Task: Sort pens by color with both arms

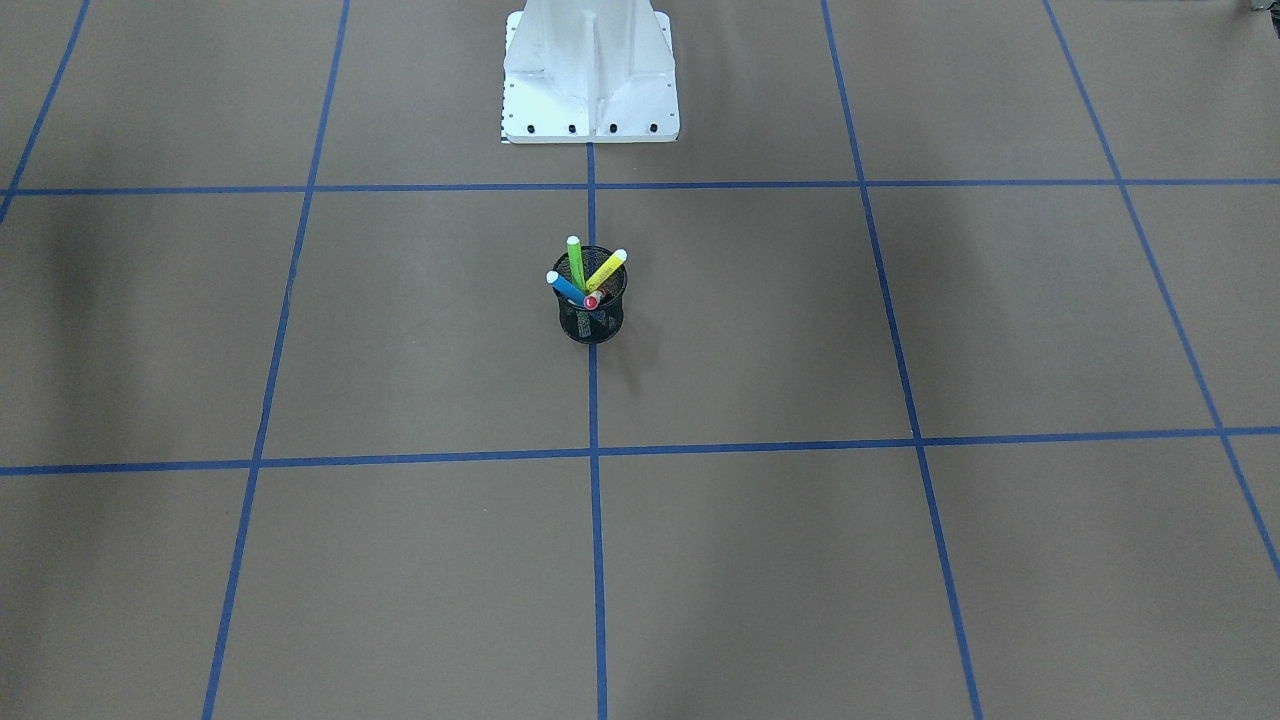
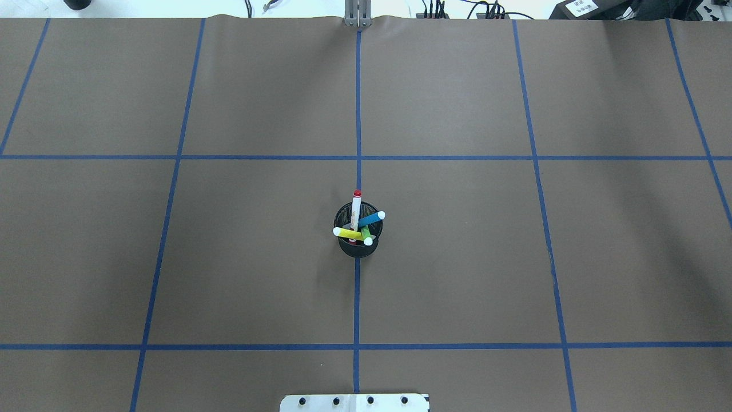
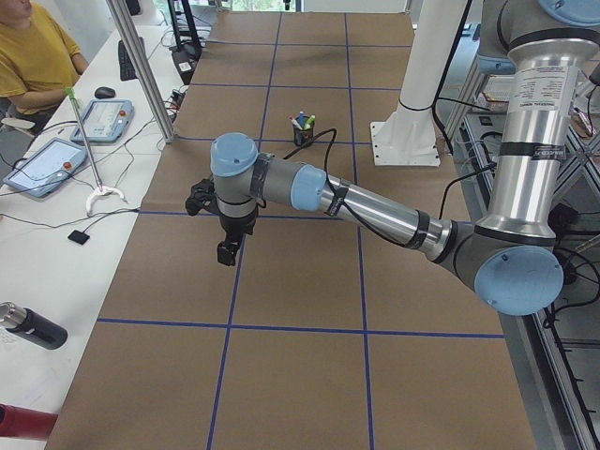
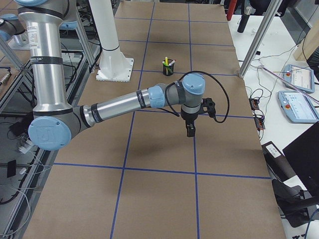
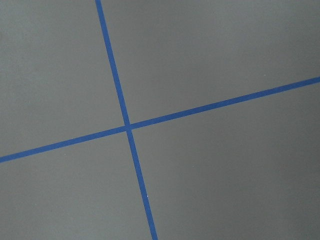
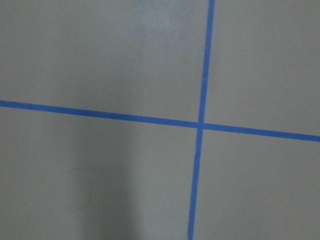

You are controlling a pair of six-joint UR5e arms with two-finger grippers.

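Note:
Four pens stand in a black mesh cup (image 2: 357, 248) at the table's middle: a white-barrelled pen with a red cap (image 2: 356, 209), a blue pen (image 2: 372, 219), a yellow pen (image 2: 346, 233) and a green pen (image 2: 366, 234). The cup also shows in the front view (image 1: 591, 322). My left gripper (image 3: 226, 253) shows only in the exterior left view, hanging above the table far from the cup. My right gripper (image 4: 190, 131) shows only in the exterior right view, also above the table and far from the cup. I cannot tell whether either is open or shut.
The brown table (image 2: 457, 257) carries a grid of blue tape lines (image 2: 357, 114). The white base pedestal (image 1: 590, 70) stands behind the cup. Both wrist views show only a tape crossing. A person (image 3: 33, 56) and tablets sit at a side bench.

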